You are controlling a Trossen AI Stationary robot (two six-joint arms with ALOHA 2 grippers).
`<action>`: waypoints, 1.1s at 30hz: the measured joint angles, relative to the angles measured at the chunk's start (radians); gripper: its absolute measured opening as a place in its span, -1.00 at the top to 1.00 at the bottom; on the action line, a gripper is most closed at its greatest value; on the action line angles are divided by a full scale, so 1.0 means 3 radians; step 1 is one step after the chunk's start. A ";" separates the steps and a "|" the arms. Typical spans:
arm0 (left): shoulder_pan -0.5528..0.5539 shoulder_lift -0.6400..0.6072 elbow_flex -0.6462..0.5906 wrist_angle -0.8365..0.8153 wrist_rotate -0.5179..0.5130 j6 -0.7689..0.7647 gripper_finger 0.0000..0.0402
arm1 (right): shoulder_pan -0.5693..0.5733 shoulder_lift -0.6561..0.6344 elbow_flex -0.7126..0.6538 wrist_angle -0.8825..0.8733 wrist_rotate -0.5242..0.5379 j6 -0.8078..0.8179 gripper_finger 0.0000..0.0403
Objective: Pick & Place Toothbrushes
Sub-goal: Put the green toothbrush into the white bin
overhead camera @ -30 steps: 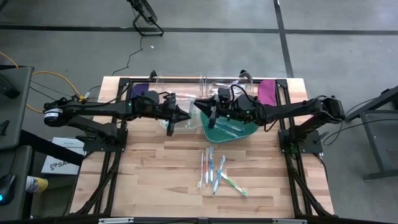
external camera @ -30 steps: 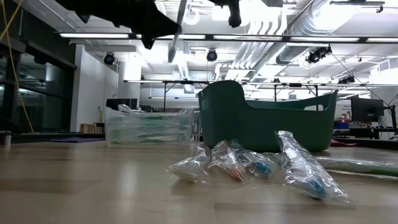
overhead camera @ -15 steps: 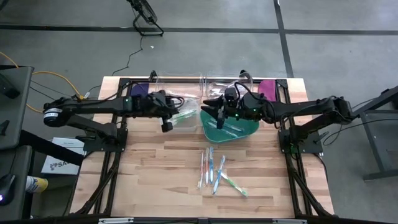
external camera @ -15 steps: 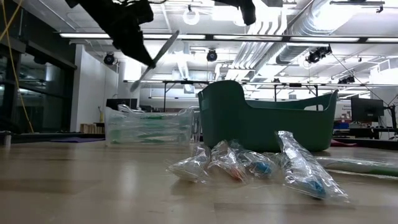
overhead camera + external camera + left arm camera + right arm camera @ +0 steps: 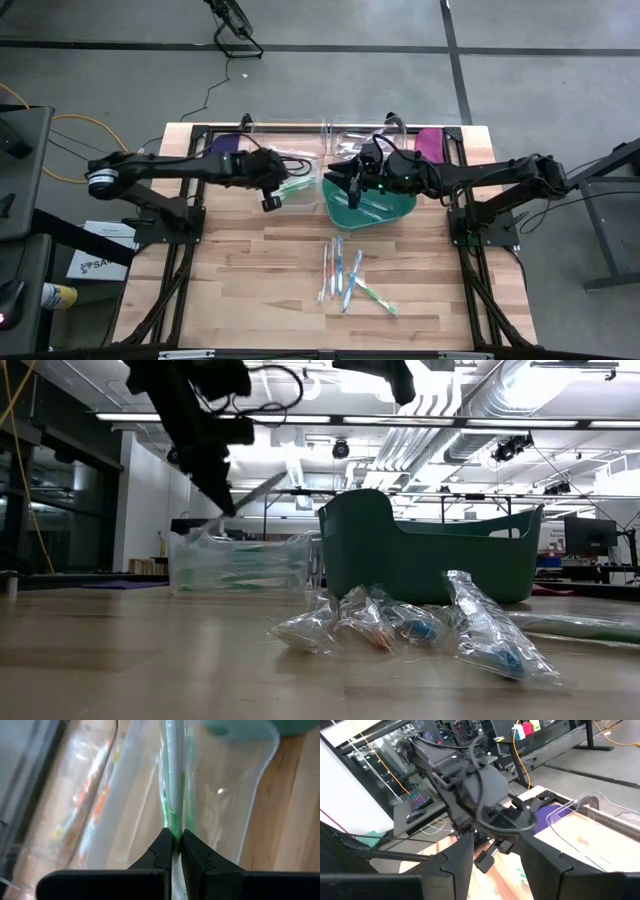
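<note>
One wrapped toothbrush [image 5: 175, 785] is clamped in the left gripper [image 5: 283, 190], now swung left over the clear bin [image 5: 290, 185], frame centre. Right gripper [image 5: 345, 175], fingers apart, has pulled back above the green tub [image 5: 395, 210].

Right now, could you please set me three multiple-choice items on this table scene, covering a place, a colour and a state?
1. Where do the loose wrapped toothbrushes lie?
A. on the bare wood, in front of the bin
B. inside the bin
C. on the floor

2. What colour is the bin?
A. purple
B. green
C. white

3. How is the left claw?
A. wide open
B. out of view
C. shut on a wrapped toothbrush

Answers: 1 A, the high view shows them on the wood; 2 B, its walls are green; 3 C, the fingers pinch the wrapper.
</note>
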 joint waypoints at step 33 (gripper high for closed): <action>0.0439 0.0385 -0.0001 0.0004 0.0749 0.0174 0.40 | 0.0000 0.0000 0.0000 -0.0195 0.0029 0.0000 0.27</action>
